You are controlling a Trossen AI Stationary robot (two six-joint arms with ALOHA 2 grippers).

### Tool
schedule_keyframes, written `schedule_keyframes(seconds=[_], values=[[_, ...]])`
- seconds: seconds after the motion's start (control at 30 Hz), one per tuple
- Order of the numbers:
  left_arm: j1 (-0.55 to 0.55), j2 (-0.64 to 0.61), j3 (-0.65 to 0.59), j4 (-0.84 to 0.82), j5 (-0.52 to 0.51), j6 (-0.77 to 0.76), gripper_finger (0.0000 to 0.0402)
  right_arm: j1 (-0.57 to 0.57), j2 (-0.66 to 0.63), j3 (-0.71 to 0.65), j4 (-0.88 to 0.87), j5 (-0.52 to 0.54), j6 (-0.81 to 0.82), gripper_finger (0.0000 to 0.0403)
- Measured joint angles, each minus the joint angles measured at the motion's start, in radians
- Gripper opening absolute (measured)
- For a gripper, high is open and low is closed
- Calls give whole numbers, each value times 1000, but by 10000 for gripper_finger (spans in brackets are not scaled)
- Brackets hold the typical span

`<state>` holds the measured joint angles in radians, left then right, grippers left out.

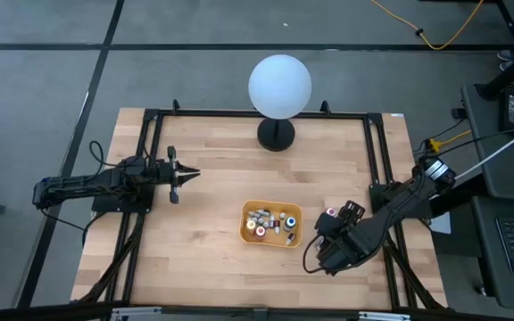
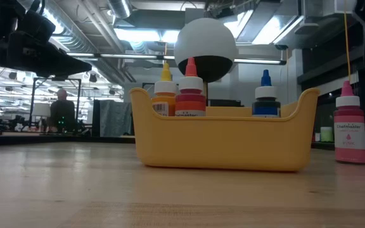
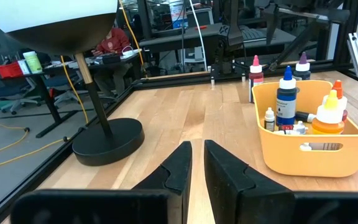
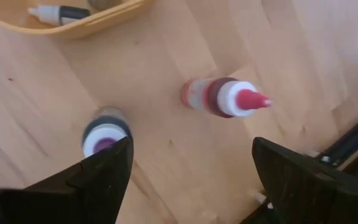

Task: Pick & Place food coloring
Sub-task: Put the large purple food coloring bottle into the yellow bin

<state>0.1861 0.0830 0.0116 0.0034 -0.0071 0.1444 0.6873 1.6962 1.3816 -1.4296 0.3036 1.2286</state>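
A: Right gripper (image 4: 191, 168)?
B: Jaws were spread wide, nothing held. A pink bottle (image 4: 219, 97) and a purple-capped bottle (image 4: 105, 134) were seen standing just ahead, between the fingers.
A: Left gripper (image 3: 196, 163)?
B: Nearly shut, empty, the yellow bin (image 3: 309, 144) well off.

A bin (image 1: 272, 237) sits near the table (image 1: 212, 169) middle, with several food coloring bottles (image 2: 191, 88) standing in it. Behind it stands a globe lamp (image 1: 279, 86). Right of the bin, two more bottles (image 4: 225, 97) stand on the table, apart.
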Motion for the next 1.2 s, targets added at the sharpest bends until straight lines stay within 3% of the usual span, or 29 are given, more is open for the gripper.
schedule_keyframes(seconds=[0.2,0.4,0.63,0.87,1.2], values=[[0,0,0,0,0,0,36,0,-68,5,-1,1,24,329],[0,0,0,0,0,0,39,0,-140,6,111,-1,26,329],[0,0,0,0,0,0,37,0,-129,-4,205,-10,17,329],[0,0,0,0,0,0,39,-3,-128,-97,221,-58,75,329],[0,0,0,0,0,0,36,-45,-133,-329,496,-194,72,329]])
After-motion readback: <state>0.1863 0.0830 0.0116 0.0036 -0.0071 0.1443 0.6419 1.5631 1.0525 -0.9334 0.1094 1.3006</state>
